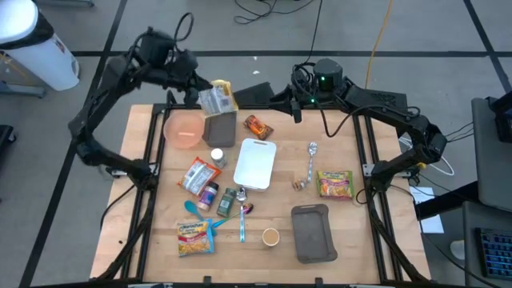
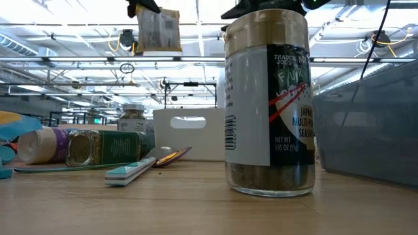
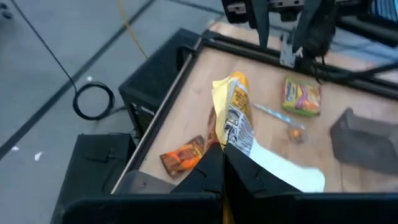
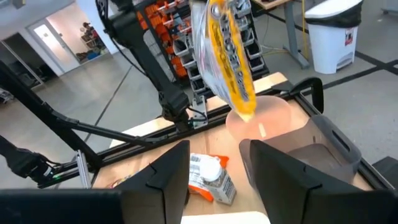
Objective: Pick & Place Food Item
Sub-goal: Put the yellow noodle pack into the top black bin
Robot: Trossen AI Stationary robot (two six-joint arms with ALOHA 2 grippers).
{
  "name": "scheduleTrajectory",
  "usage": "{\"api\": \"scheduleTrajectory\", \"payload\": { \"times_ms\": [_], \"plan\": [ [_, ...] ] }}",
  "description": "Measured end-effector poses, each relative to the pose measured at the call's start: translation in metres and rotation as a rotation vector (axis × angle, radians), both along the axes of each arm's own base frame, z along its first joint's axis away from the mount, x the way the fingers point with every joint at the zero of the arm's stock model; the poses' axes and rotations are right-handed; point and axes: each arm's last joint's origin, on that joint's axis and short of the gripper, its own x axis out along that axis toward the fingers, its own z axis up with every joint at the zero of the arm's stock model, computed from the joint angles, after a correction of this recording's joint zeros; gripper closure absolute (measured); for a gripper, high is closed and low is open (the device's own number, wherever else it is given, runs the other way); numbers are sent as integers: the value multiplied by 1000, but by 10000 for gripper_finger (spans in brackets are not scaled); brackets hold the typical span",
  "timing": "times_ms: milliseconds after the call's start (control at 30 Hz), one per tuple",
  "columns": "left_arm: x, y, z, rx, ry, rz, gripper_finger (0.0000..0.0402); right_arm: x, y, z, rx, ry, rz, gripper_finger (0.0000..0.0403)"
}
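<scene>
Snack bag [image 1: 217, 99] (yellow and clear) is hanging above the table's far edge, near the pink bowl [image 1: 185, 128] and dark bin [image 1: 221, 130], pinched in the left gripper's [image 1: 200, 94] pressed-together jaws. Neither container is showing any contents. The right gripper [image 4: 214, 165] is hovering beside it, jaws spread around nothing.

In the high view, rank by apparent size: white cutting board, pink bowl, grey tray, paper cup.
1. Grey tray and white cutting board: look about alike, not ranked.
3. Pink bowl.
4. Paper cup, clearly smallest.
</scene>
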Motion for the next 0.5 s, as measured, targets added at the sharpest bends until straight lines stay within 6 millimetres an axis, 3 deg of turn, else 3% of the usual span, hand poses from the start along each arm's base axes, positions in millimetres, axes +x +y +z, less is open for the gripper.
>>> {"api": "scheduleTrajectory", "payload": {
  "times_ms": [133,300,500],
  "plan": [
    [-6,-17,-25,-23,-73,59,401,0,-1,0,-4,3,-24,243],
    [-20,-39,-56,-50,-134,12,401,0,-1,0,6,3,-27,243],
    [-39,-42,-86,-105,-115,30,401,1,1,0,30,4,-26,243]
  ]
}}
